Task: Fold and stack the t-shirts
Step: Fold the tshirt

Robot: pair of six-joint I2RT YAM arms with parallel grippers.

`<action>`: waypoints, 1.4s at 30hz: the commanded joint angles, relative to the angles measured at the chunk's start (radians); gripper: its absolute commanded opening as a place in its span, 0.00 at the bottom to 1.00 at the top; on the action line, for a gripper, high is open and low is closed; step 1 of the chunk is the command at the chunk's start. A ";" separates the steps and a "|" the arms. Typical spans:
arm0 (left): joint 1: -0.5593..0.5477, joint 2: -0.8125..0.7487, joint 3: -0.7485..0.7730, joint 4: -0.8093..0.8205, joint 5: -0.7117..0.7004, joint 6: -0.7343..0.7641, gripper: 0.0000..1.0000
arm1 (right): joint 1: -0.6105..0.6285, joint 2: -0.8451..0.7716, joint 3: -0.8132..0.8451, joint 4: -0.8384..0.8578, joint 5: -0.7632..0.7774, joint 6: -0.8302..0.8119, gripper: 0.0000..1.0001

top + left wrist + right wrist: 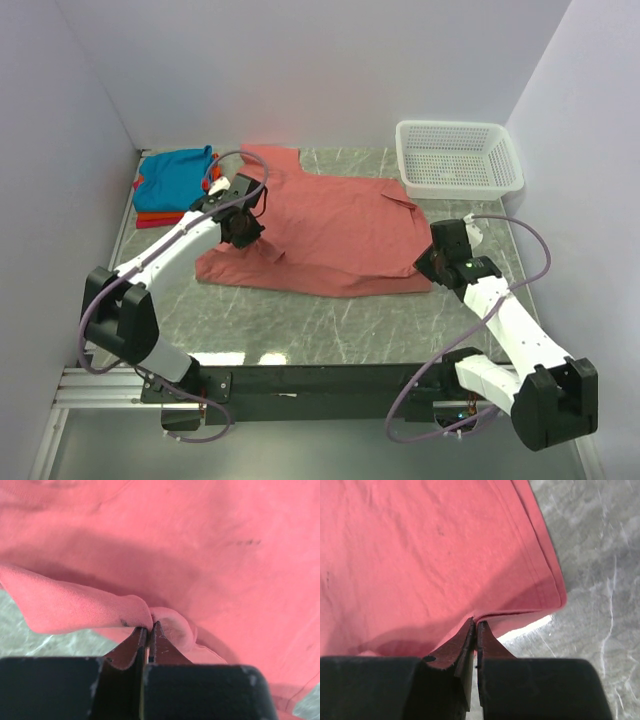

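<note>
The large salmon-pink t-shirt [335,230] lies spread on the marble table, a sleeve at the back left. My left gripper [243,232] is shut on a pinched fold of the shirt [75,605] near its left side, cloth bunched at the fingertips [149,626]. My right gripper [428,264] is shut on the shirt's hem [530,611] at its near right corner. A folded teal-blue shirt [176,176] lies on an orange one [141,190] and a red one [160,218] at the back left.
A white mesh basket [460,157] stands at the back right. Grey walls close in the left, back and right. Bare marble [340,335] runs between the shirt and the arm bases.
</note>
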 commanded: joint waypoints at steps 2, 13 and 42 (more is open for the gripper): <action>0.024 0.048 0.068 0.073 -0.011 0.048 0.01 | -0.022 0.038 0.062 0.069 0.024 -0.023 0.04; 0.052 0.139 0.119 0.150 -0.014 0.080 0.01 | -0.041 0.144 0.097 0.106 0.016 -0.026 0.04; 0.093 0.338 0.265 0.165 0.015 0.143 0.01 | -0.081 0.196 0.094 0.193 0.107 -0.031 0.05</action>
